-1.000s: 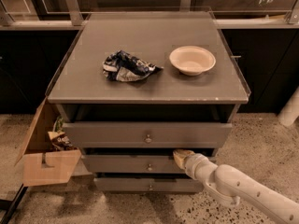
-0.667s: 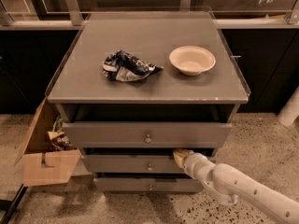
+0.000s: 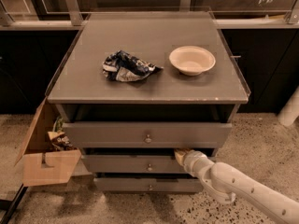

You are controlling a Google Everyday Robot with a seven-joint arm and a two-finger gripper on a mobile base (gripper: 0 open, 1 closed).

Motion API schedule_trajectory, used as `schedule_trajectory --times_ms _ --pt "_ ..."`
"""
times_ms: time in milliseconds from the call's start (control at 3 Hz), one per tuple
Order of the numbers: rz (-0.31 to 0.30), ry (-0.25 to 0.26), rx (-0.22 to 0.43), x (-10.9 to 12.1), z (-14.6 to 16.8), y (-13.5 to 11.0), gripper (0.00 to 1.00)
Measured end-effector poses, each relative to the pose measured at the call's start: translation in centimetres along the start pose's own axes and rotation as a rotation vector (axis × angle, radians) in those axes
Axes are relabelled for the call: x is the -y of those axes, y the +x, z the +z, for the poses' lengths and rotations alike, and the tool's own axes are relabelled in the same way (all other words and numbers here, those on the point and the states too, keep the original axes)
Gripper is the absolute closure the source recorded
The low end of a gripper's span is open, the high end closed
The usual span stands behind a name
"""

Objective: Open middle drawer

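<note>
A grey cabinet holds three drawers. The top drawer stands pulled out a little. The middle drawer below it has a plain grey front and a small round metal knob at centre, with a dark gap above its front. The bottom drawer is lowest. My gripper comes in from the lower right on a white arm. Its tip sits at the top edge of the middle drawer front, right of the knob, partly tucked under the top drawer.
On the cabinet top lie a crumpled blue and white bag and a cream bowl. An open cardboard box with clutter stands on the speckled floor at the left. Dark cabinets and a rail run behind.
</note>
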State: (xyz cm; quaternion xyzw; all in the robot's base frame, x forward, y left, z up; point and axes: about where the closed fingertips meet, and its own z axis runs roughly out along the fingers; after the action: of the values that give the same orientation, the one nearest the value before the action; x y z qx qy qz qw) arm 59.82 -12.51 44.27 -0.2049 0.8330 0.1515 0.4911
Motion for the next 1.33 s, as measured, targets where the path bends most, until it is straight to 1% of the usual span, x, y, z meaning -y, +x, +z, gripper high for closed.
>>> schedule_trajectory --times_ms 333,667,1000,1333 --pt "-0.03 0.009 -0.012 0.4 0.6 -0.2 1.0" --pt "-0.034 0.01 -0.014 0.4 0.7 -0.2 1.0" --pt "-0.062 -0.007 -0.078 -0.4 1.3 1.5 1.0" --pt "-0.068 -0.011 -0.089 -0.5 1.3 1.4 1.0"
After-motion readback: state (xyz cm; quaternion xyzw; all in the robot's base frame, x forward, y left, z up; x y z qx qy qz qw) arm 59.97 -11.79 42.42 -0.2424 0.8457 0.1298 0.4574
